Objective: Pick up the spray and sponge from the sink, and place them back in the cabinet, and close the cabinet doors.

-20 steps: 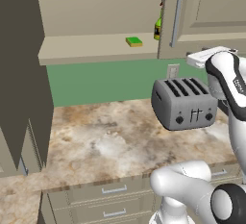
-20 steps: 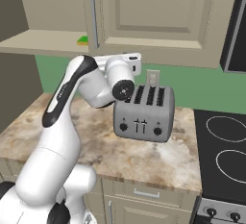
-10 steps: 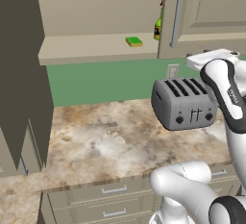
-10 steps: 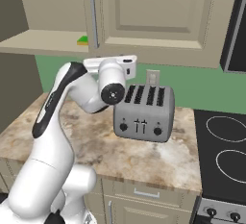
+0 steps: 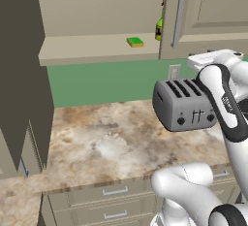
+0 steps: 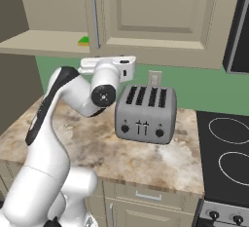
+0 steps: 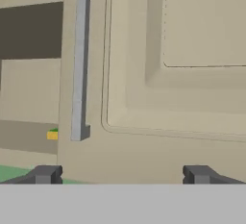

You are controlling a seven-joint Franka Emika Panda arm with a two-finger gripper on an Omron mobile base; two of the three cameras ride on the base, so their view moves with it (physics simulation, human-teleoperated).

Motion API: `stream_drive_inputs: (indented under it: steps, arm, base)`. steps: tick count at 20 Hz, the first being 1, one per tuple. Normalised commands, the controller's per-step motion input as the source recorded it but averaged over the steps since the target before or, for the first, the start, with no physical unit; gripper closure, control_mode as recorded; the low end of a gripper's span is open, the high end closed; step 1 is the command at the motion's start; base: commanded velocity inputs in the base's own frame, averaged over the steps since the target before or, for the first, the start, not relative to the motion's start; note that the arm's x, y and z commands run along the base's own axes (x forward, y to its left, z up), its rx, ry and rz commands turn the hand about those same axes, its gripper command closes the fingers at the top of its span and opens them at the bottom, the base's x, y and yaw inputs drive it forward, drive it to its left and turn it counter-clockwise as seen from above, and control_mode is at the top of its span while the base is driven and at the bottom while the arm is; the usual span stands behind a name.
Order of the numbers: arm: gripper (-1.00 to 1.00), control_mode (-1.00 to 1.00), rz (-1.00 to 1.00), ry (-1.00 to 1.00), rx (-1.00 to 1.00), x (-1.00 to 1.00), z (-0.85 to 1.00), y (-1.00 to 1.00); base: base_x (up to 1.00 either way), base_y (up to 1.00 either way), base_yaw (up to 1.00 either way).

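You had both base views looking forward from behind, sharing the toaster; your hand view faced a cabinet door closely.

Matt beige panelled cabinet door with brushed-metal bar handle; mottled polished stone bench; satin grey metal toaster.
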Motion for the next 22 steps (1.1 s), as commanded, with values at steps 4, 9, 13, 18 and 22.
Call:
stream_drive_inputs:
  steps: [4, 9, 13, 18, 22]
  arm:
    - [-1.00, -1.00, -0.06, 0.00, 0.00, -0.16, 0.07, 0.00]
    - [-1.00, -1.00, -0.03, 0.00, 0.00, -0.26, 0.01, 0.00]
    - [-1.00, -1.00, 0.00, 0.00, 0.00, -0.38, 0.00, 0.00]
    - [-1.00, -1.00, 0.00, 0.00, 0.00, -0.41, 0.00, 0.00]
    - [-1.00, -1.00, 0.00, 0.00, 0.00, -0.47, 0.00, 0.03]
  base:
    - [0.00, 0.00, 0.00]
    - [0.00, 0.00, 0.00]
    - [0.00, 0.00, 0.00]
    - [0.00, 0.00, 0.00]
    - [0.00, 0.00, 0.00]
